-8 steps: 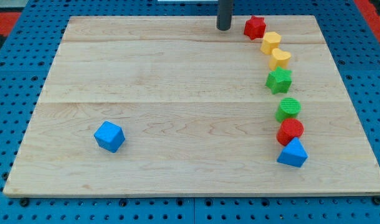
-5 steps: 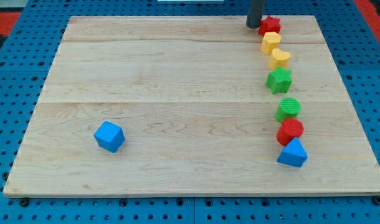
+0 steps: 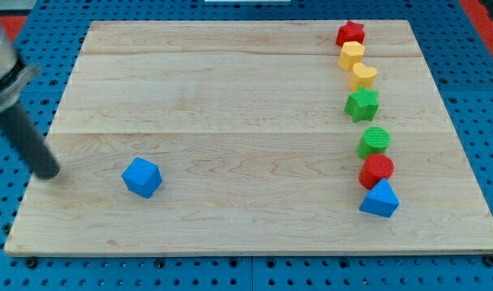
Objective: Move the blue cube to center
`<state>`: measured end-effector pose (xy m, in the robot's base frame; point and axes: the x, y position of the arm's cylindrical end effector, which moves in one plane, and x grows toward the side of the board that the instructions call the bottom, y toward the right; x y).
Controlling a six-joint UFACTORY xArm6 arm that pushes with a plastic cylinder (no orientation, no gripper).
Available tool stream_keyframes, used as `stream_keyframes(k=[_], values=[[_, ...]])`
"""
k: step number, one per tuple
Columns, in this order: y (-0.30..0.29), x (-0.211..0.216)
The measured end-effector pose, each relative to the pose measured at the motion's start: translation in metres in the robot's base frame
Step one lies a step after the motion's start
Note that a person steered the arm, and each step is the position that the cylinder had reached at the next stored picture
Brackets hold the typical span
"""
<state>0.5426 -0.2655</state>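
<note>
The single camera view shows a wooden board on a blue pegboard; no writing or label can be read anywhere. The blue cube sits on the board at about 8 o'clock from the board's middle, well apart from the other blocks, turned so one corner points toward the view's bottom; being a cube, it has no long axis. My tip is moving at 9 o'clock of the cube, near it but not touching, close to the board's left edge; the rod has no jaws. Down the right side runs a curved line of blocks: red star, yellow hexagon, yellow heart, green star, green cylinder, red cylinder, blue triangle.
</note>
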Motion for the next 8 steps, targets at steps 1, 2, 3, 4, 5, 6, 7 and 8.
stream_keyframes(k=[1, 2, 3, 4, 5, 6, 7, 8], values=[[0.073, 0.034], [0.104, 0.003], [0.141, -0.034], [0.168, -0.064], [0.212, -0.084], [0.245, -0.118], [0.25, -0.171], [0.272, -0.207]])
